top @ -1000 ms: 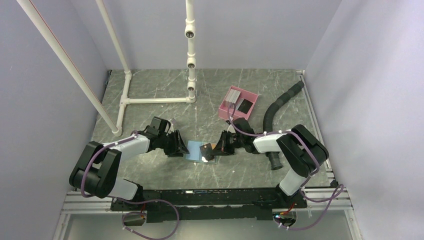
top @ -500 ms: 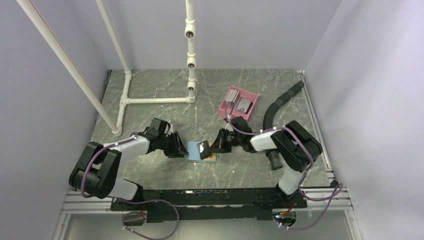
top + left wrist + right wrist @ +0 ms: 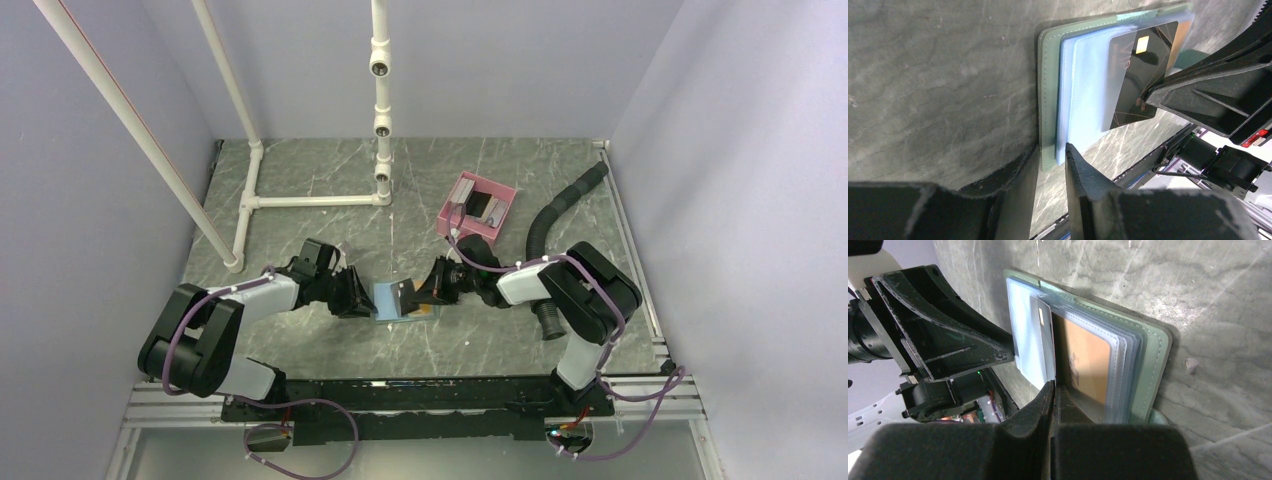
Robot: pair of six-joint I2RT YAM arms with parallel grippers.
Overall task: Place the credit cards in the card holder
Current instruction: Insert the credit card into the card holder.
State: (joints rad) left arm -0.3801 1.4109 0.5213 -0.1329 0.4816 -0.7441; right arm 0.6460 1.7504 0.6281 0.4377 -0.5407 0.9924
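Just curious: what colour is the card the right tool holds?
The card is black with a gold chip, clearest in the left wrist view.

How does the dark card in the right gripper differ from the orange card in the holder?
Colour: the dark card is black with a gold chip; the orange card is tan. Hold: the dark card is pinched by the right gripper; the orange card is untouched. Pose: the dark card tilts above the sleeves of the card holder; the orange card lies flat inside a clear sleeve. Both are rectangular.
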